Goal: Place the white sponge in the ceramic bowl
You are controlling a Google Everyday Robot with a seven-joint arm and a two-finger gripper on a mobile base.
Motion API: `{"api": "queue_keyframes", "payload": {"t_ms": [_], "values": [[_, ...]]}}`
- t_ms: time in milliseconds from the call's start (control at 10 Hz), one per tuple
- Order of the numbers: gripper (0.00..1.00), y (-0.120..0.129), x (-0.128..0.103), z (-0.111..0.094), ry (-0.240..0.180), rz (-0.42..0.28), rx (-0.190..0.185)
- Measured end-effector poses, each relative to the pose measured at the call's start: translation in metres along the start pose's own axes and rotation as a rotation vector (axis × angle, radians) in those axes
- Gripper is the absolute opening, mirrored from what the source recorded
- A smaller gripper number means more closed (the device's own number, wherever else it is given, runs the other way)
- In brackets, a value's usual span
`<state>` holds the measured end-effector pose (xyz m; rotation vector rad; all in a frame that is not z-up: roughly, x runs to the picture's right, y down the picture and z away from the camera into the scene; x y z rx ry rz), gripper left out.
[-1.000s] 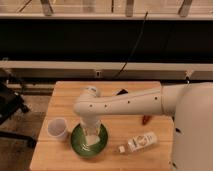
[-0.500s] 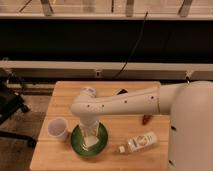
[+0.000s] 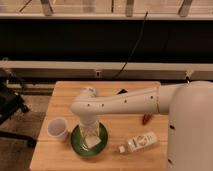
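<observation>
A green ceramic bowl (image 3: 79, 144) sits on the wooden table near its front left. My white arm reaches from the right across the table, and my gripper (image 3: 91, 138) points down into the bowl. A pale white piece, which looks like the white sponge (image 3: 93, 142), lies in the bowl right at the gripper's tip. It is not held but resting free.
A white cup (image 3: 57, 128) stands just left of the bowl. A white bottle (image 3: 138, 143) lies on its side to the right. A small red thing (image 3: 146, 119) and a dark thing (image 3: 121, 91) lie farther back on the table (image 3: 65, 95). A black chair (image 3: 10, 107) stands at the left.
The arm has hardly moved; the gripper stays down in the bowl, perhaps a little lower.
</observation>
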<state>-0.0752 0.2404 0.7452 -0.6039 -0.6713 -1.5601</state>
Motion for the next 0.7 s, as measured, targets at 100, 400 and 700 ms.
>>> {"api": "queue_keyframes", "payload": {"t_ms": [100, 400, 700], "values": [[0.80, 0.000, 0.000, -0.001, 0.003, -0.002, -0.001], [0.80, 0.004, 0.002, -0.005, 0.023, 0.013, -0.008], [0.80, 0.004, 0.000, -0.016, 0.032, 0.015, 0.004]]}}
